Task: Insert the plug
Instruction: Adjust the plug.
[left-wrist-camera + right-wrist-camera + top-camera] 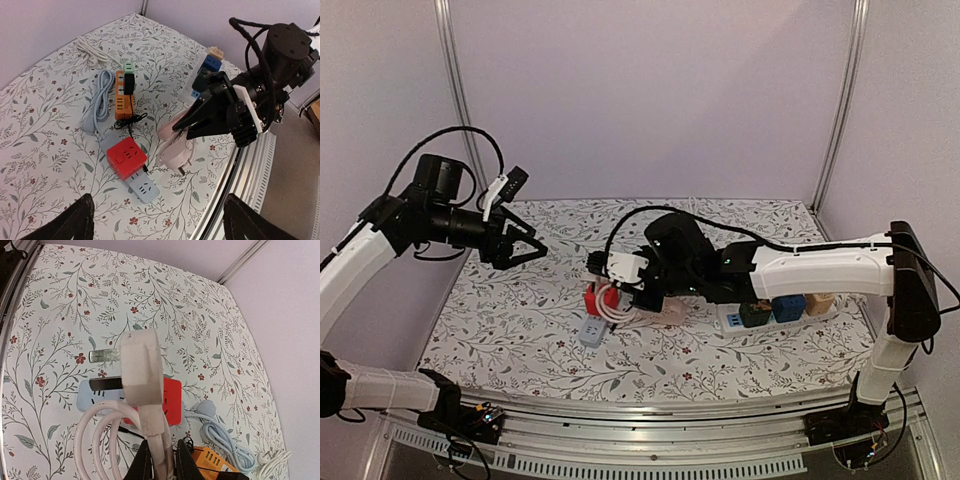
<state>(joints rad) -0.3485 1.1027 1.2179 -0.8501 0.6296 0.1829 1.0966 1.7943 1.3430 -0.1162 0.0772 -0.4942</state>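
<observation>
Right wrist view: your right gripper is clamped on the neck of the cream-white moulded plug. The plug's long body runs straight out from the fingers, and its two flat metal prongs jut sideways, to the left here. The pale blue-grey power strip, carrying a red cube adapter, lies just beneath the plug, seemingly untouched. Your left gripper hangs wide open and empty, well apart. The right arm is nearer, so turn the prongs toward the strip's free slots
</observation>
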